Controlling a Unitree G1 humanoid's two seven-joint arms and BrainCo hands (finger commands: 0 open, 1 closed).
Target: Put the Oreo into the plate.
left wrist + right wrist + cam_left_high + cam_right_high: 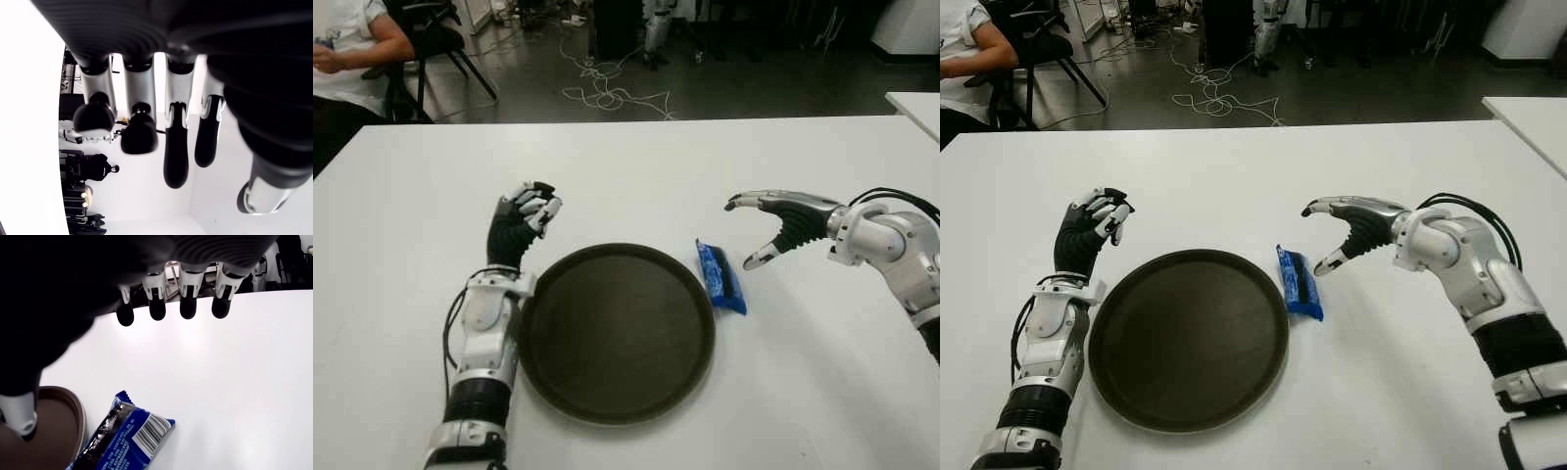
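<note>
Reaching: right hand (pixel 1327 235), fingers spread, empty, above Oreo pack (pixel 1299 282).
Pack: on tabletop (pixel 1381 392), beside plate (pixel 1131 284); not grasped.
Left hand (pixel 524 220): curled, empty, beside plate.

Lighting: bright, even overhead | tabletop (pixel 626 166) near-white with faint, soft shadows | background floor dim | wrist views: close fingers (pixel 176 147) blurred, tabletop overexposed
</note>
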